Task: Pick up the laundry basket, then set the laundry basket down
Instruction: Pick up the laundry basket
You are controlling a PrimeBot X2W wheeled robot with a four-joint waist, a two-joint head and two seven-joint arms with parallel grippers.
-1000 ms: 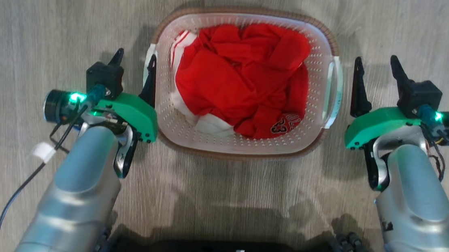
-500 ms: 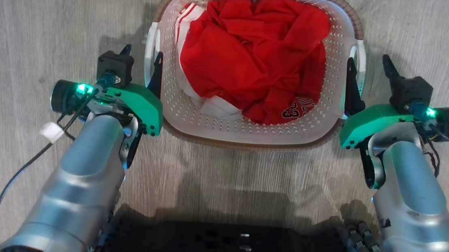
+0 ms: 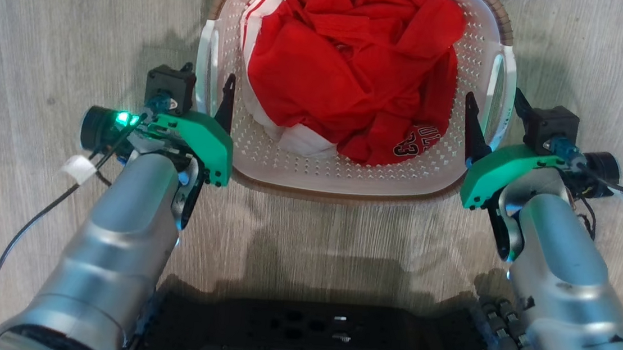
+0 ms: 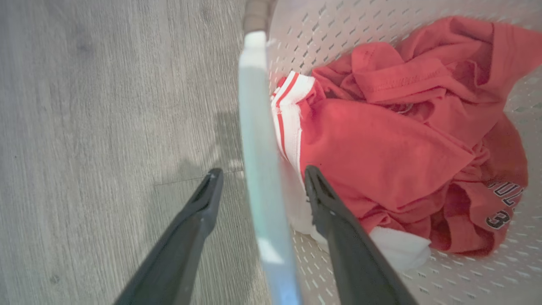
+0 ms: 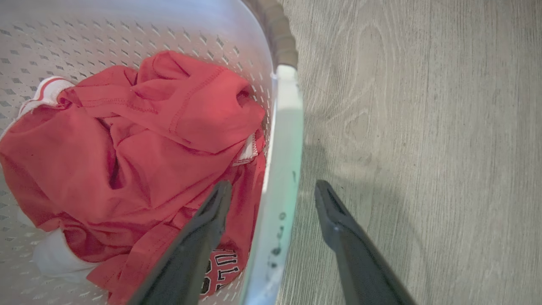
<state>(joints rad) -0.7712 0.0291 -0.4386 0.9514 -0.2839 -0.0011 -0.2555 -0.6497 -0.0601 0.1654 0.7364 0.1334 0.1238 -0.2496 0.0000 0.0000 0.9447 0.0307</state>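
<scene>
Head view: left gripper at 9 o'clock of the laundry basket, right gripper at 3. Wrist views show jaws apart astride its handles, not touching.

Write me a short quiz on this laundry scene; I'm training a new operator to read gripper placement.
1. Fill in: the left gripper and the right gripper each straddle a white handle of the laundry basket, one finger inside, one ____.
2. The basket holds: A) blue towels B) a red jersey C) nothing.
3. True or false: both grippers are clamped shut.
Key: 1 outside; 2 B; 3 false, both are open.
</scene>
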